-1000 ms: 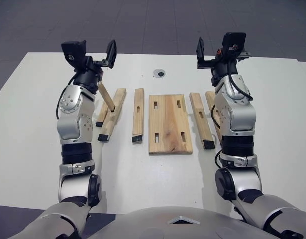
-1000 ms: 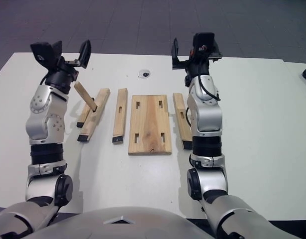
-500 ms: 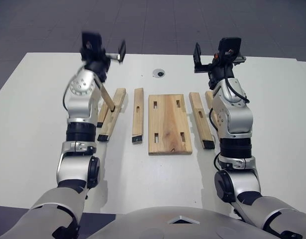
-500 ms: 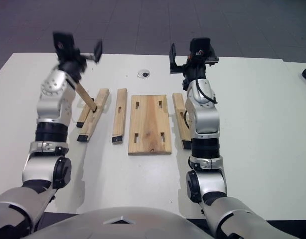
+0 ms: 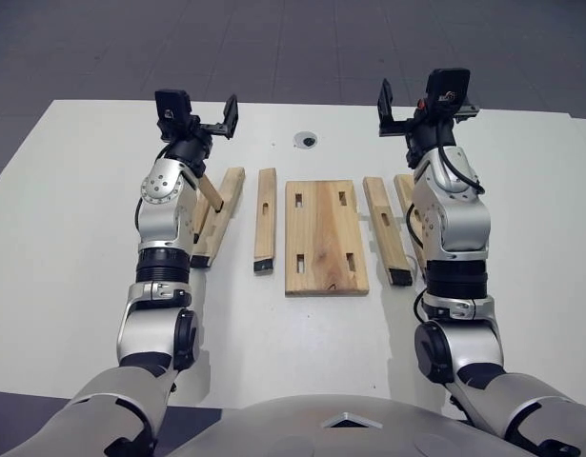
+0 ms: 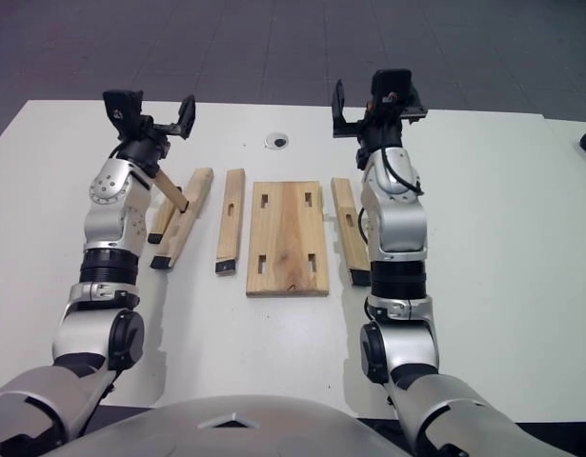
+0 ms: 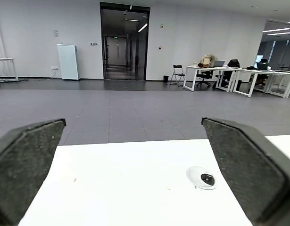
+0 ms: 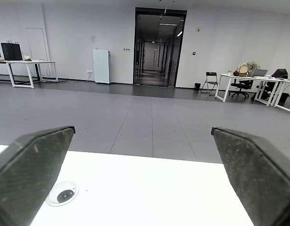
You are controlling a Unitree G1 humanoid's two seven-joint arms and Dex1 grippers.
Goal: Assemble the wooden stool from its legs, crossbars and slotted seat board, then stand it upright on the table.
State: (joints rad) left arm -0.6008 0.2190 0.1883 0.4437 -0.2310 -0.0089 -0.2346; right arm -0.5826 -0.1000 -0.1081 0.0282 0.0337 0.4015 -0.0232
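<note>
Wooden seat board (image 5: 325,237) lies flat at the frame's centre on the white bench (image 5: 73,219), with legs (image 5: 265,219) and crossbars (image 5: 211,194) on either side. Above them, the left gripper (image 5: 199,112) and right gripper (image 5: 416,103) hover, both spread wide and empty.

Round grommet (image 5: 306,140), grey floor (image 5: 273,48) — distant desks (image 7: 229,75)

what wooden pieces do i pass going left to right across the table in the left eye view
cluster of legs with a short bar leaning over it → single slotted leg → slotted seat board → second slotted leg → last leg, partly hidden
</note>
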